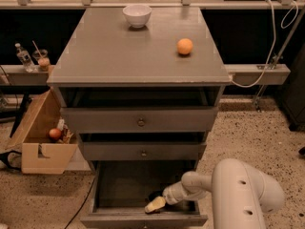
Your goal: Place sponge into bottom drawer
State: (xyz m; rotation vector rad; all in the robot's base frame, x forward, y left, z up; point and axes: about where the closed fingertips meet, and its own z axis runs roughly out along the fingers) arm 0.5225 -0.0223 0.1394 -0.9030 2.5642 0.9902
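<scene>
At the bottom of the frame the bottom drawer [123, 186] stands pulled open. The gripper [163, 200] reaches into its lower right part, and the sponge [154, 205] lies at its tip inside the drawer; whether it is clasped cannot be told. Higher up, the table [119, 51] carries an orange [185, 46] and, farthest back, a white bowl [137, 15].

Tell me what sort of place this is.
Probably a robot test space: lone grey cabinet on speckled floor, cardboard box beside it, loose cable behind. The gripper is in the bottom drawer by the sponge.
</scene>
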